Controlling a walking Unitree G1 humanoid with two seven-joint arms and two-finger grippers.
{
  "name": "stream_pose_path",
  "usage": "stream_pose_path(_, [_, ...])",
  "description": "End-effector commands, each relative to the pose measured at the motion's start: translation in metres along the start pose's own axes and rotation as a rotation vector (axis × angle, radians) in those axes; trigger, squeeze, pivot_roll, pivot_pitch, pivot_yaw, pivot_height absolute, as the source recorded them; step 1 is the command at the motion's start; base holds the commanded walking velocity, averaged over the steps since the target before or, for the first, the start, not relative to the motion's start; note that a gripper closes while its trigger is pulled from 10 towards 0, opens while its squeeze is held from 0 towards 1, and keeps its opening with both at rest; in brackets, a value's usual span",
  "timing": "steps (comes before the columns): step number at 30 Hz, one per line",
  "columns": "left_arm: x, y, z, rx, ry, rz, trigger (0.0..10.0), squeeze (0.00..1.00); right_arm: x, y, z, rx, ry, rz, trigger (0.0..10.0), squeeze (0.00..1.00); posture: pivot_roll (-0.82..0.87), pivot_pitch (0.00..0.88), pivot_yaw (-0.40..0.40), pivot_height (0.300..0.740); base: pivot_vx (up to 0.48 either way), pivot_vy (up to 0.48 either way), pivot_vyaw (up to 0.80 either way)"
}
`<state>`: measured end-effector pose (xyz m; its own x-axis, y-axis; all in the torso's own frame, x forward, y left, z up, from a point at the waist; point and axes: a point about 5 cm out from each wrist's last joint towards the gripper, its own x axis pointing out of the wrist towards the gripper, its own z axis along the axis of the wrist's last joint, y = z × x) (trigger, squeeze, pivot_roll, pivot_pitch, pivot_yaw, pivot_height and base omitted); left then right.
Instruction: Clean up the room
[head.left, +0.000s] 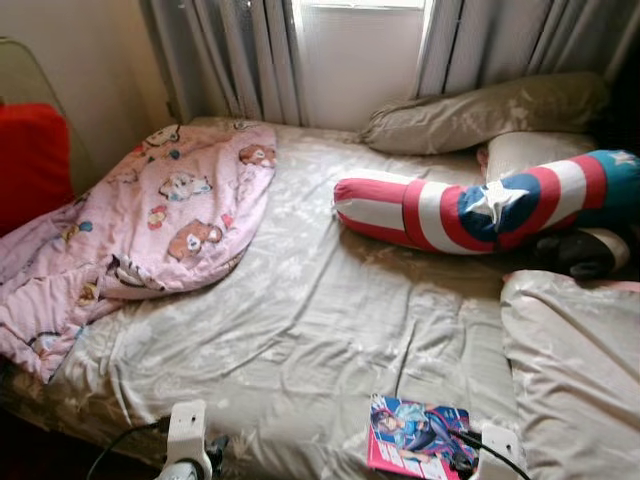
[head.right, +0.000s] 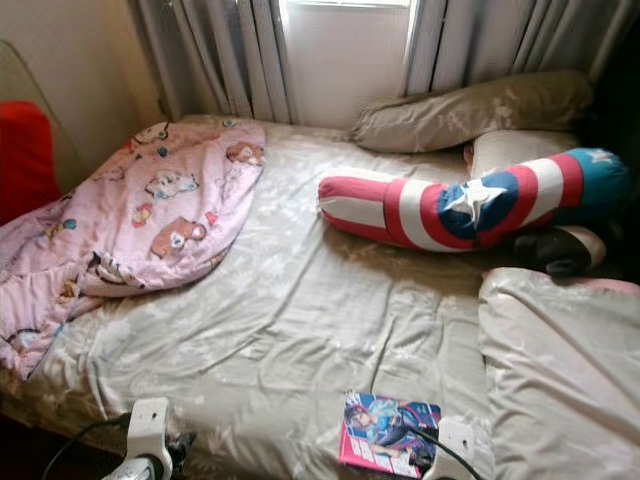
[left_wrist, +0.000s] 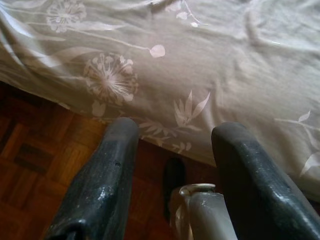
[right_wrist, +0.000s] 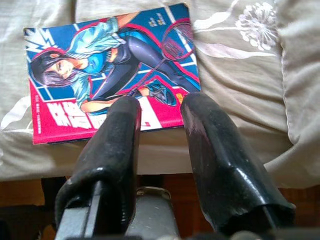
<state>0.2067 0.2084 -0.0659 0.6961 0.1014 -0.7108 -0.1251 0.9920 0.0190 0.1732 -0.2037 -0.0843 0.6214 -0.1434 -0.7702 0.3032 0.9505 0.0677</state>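
I am holding my right gripper (right_wrist: 159, 107) with its fingers spread apart and gripping nothing just over the near edge of the comic book (right_wrist: 112, 67) lying flat on the bed sheet (head.left: 300, 330), while my left gripper (left_wrist: 175, 132) is hovering unclenched above the sheet's hanging edge and the wooden floor (left_wrist: 45, 160).

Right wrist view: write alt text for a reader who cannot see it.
The right gripper, its two black fingers open, points at a comic book lying face up near the edge of a bed sheet printed with pale flowers. Wooden floor shows below the bed's edge.
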Motion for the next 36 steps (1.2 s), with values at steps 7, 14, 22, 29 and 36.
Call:
stream_pose_path(7, [0.000,-0.007,-0.004,0.010,0.020,-0.013,10.0,0.00,-0.001,-0.001,-0.006,0.005,0.030,0.012,10.0,0.00,0.05,0.000,-0.009,0.740,0.000,0.132,0.00])
stream_pose_path(14, [0.000,-0.007,-0.003,0.008,0.024,-0.009,10.0,0.00,-0.001,-0.001,-0.007,-0.055,0.044,0.026,10.0,0.00,0.05,0.000,-0.008,0.740,0.000,0.411,0.08])
stream_pose_path(22, [0.001,-0.006,-0.001,-0.001,0.017,0.001,10.0,0.00,-0.002,-0.006,-0.008,-0.057,0.054,0.019,10.0,0.00,0.07,0.000,-0.020,0.740,0.000,0.471,0.40])
stream_pose_path(29, [0.001,-0.003,0.002,-0.005,0.013,0.012,10.0,0.00,-0.003,-0.011,-0.009,-0.048,0.057,0.010,10.0,0.00,0.07,0.000,-0.022,0.740,0.000,0.469,0.00])
stream_pose_path(36, [0.001,0.001,0.003,-0.008,0.014,0.020,10.0,0.00,-0.002,-0.008,-0.008,-0.053,0.054,0.021,10.0,0.00,0.08,0.014,-0.021,0.740,0.000,0.469,0.00])
